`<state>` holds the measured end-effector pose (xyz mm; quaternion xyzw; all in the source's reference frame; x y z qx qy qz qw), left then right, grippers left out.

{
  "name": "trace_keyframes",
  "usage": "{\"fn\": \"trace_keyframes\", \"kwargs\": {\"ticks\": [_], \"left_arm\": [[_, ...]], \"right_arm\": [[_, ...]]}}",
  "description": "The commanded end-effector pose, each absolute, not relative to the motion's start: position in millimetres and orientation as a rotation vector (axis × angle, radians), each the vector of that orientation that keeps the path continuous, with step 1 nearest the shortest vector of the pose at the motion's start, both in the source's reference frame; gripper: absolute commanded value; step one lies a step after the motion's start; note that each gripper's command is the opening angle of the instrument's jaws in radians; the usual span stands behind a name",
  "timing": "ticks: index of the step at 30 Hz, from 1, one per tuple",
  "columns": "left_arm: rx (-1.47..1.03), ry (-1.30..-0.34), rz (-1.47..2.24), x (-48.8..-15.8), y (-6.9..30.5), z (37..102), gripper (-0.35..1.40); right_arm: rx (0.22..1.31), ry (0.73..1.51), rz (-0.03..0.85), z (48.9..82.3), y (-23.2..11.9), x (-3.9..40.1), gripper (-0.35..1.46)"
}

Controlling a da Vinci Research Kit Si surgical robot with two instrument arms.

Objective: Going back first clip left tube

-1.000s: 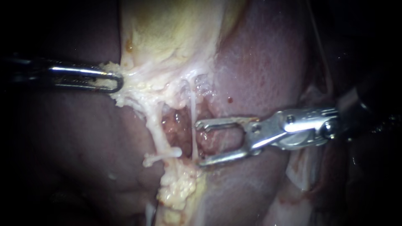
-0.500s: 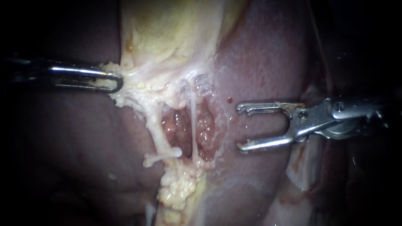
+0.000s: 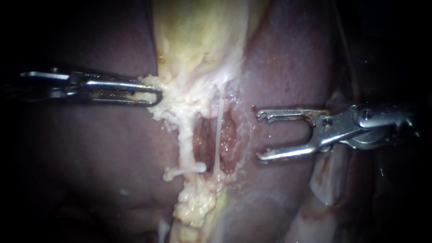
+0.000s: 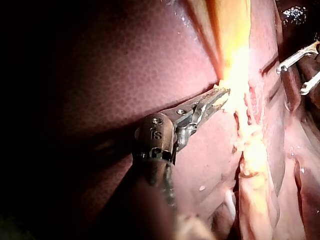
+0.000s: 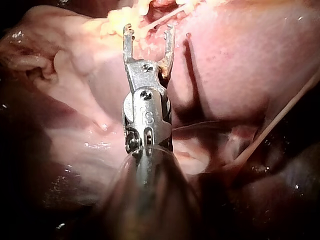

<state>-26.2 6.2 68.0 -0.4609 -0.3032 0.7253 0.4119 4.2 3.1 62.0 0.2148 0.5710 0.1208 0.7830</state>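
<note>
Two instruments at the tubes, one holding, one empty.
The liver (image 3: pixel 90 148) fills the field, dark red, with the yellow gallbladder (image 3: pixel 202 40) on the far side at centre. The left instrument (image 3: pixel 154 96) comes in level from the left, its end effector clenched on pale tissue (image 3: pixel 173 102) at the gallbladder's near edge. The right instrument (image 3: pixel 259 136) lies over the liver to the right, its forked end effector released, spread wide and empty, clear of both tubes. The left tube (image 3: pixel 186 139), thick and whitish, runs near-to-far from the held tissue. A thinner right tube (image 3: pixel 218 130) runs just beside it. A small white clip (image 3: pixel 191 170) sits crosswise at the left tube's near end.
</note>
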Motion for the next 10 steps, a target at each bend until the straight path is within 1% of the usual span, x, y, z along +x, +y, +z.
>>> {"fn": "trace_keyframes", "kwargs": {"ticks": [1, 10], "left_arm": [[-1.161, -0.764, 1.826, -26.3, 6.1, 68.1, -0.35], [-1.162, -0.768, 1.828, -26.1, 6.1, 68.1, -0.35]], "right_arm": [[0.464, 1.233, 0.261, 61.9, 3.1, 4.2, 0.50], [0.474, 1.236, 0.254, 61.6, 2.8, 4.3, 0.50]]}}
